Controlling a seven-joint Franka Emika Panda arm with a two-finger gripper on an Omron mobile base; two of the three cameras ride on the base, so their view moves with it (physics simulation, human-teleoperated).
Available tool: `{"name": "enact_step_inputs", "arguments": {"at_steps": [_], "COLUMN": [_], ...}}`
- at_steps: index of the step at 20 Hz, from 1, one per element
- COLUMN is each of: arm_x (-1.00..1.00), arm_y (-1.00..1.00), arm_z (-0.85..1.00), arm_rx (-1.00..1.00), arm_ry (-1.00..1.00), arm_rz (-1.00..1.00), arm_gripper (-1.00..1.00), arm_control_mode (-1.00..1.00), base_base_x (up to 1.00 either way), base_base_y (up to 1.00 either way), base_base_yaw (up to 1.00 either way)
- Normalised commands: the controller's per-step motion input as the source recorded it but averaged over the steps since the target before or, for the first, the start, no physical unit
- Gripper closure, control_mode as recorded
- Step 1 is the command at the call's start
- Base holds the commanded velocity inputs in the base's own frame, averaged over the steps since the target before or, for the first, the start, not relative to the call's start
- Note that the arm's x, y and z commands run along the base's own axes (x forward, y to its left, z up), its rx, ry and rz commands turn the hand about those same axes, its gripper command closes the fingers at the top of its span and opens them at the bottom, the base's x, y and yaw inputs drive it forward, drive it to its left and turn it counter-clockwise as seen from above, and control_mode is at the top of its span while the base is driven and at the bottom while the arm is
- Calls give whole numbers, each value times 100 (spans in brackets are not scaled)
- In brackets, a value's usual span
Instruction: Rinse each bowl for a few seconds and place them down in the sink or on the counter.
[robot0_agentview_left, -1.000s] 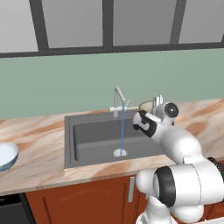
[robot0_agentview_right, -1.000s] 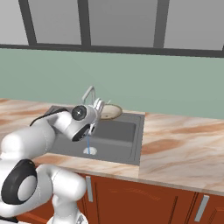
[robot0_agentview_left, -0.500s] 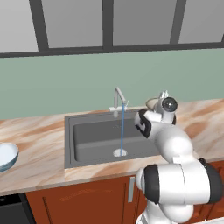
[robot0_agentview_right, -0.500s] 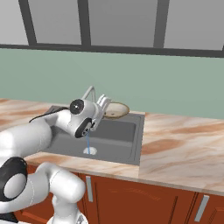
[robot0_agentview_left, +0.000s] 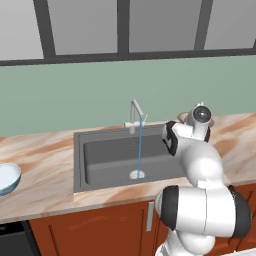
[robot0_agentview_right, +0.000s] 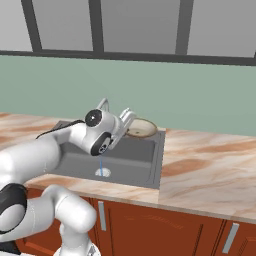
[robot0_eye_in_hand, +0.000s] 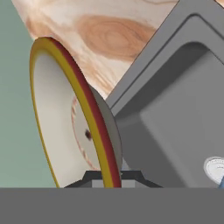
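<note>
My hand (robot0_agentview_right: 131, 121) pinches the rim of the shallow beige-tan bowl (robot0_agentview_right: 141, 128), tilted over the far right corner of the dark grey recessed sink (robot0_agentview_left: 107, 160). I judge an edge grip could slip and drop it. Water runs from the slim silver tap (robot0_agentview_left: 135, 113); the pale blue-white bowl (robot0_agentview_left: 7, 177) waits far left on the peach marble table (robot0_agentview_right: 210, 170).

Two rear base views over sink (robot0_agentview_left: 125, 155)
</note>
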Motion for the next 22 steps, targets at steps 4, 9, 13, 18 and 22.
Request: {"name": "enact_step_inputs", "arguments": {"at_steps": [4, 9, 13, 18, 22], "arm_x": [-25, -16, -3, 2, 2], "arm_y": [-20, -19, -23, -24, -29], "arm_z": [-4, -5, -5, -10, -10], "arm_rx": [2, 0, 0, 0, 0], "arm_ry": [0, 0, 2, 6, 6], "arm_rz": [-8, -8, -7, -6, -5], "arm_gripper": [100, 100, 100, 100, 100], "arm_control_mode": [-100, -100, -100, -100, -100], "base_base_x": [0, 0, 0, 0, 0], "base_base_y": [0, 0, 0, 0, 0], "base_base_yaw": [0, 0, 0, 0, 0]}}
